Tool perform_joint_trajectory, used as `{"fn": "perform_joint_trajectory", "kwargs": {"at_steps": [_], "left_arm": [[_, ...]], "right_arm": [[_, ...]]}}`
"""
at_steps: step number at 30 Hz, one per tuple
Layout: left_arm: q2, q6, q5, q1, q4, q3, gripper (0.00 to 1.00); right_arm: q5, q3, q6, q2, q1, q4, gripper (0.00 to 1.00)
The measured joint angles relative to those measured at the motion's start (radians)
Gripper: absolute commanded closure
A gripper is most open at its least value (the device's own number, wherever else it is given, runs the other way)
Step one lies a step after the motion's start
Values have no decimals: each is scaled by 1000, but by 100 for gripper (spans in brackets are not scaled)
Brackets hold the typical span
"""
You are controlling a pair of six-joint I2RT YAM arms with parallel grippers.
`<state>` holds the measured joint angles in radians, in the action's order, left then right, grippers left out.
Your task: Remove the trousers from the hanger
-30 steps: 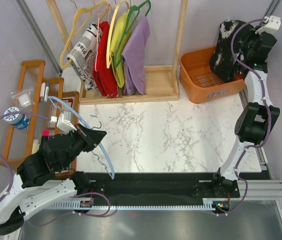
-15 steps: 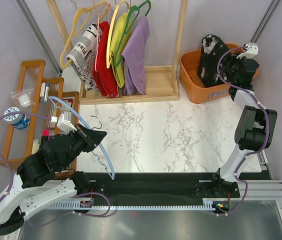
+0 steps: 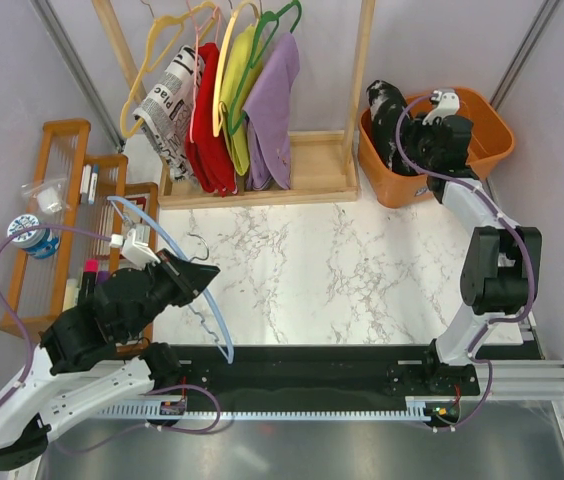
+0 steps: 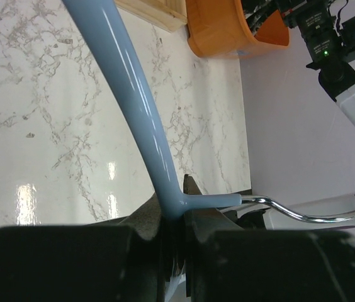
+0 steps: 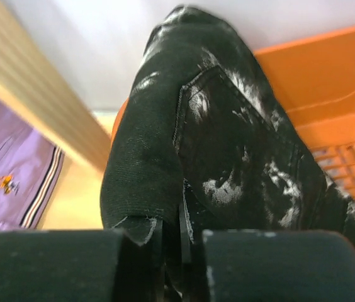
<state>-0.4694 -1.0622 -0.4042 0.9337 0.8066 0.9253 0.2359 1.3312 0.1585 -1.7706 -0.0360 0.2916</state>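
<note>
My left gripper (image 3: pixel 194 278) is shut on the neck of the bare light-blue hanger (image 3: pixel 212 310), held over the table's left side. In the left wrist view the hanger (image 4: pixel 136 107) rises from between the fingers of the gripper (image 4: pixel 177 202), its metal hook (image 4: pixel 303 214) pointing right. The black, white-blotched trousers (image 3: pixel 387 118) hang bunched over the left part of the orange basket (image 3: pixel 490 128). My right gripper (image 3: pixel 412 138) is shut on them. The right wrist view shows the trousers (image 5: pixel 228 145) pinched in the gripper (image 5: pixel 180 238), with the basket (image 5: pixel 335 82) behind.
A wooden rack (image 3: pixel 312 165) at the back holds newspaper-print (image 3: pixel 167 100), red, yellow and purple (image 3: pixel 274 105) garments on coloured hangers. A wooden shelf (image 3: pixel 57 150) with small items stands at the left. The marble table top (image 3: pixel 342 270) lies between the arms.
The right arm has swung left and down with the trousers, from above the basket's right rim to its left part. The left gripper and hanger have barely shifted.
</note>
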Motion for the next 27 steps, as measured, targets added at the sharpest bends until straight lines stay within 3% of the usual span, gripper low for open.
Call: {"fn": "perform_joint_trajectory", "kwargs": {"at_steps": [3,10,18,27], "left_arm": [[6,-9,12,0,-6,-8,98],[37,-26,21,0,-6,-30,98],[34,-35,23,0,-9,-30,98],[12,-44,48,0,-26,-30,98]], "right_arm": [[-2,14,-2,0,16,-62,76],[-43,88,3,0,24,-242,46],[-118,147,14,20,24,-437,21],[-182,146,15,186,24,-603,18]]}}
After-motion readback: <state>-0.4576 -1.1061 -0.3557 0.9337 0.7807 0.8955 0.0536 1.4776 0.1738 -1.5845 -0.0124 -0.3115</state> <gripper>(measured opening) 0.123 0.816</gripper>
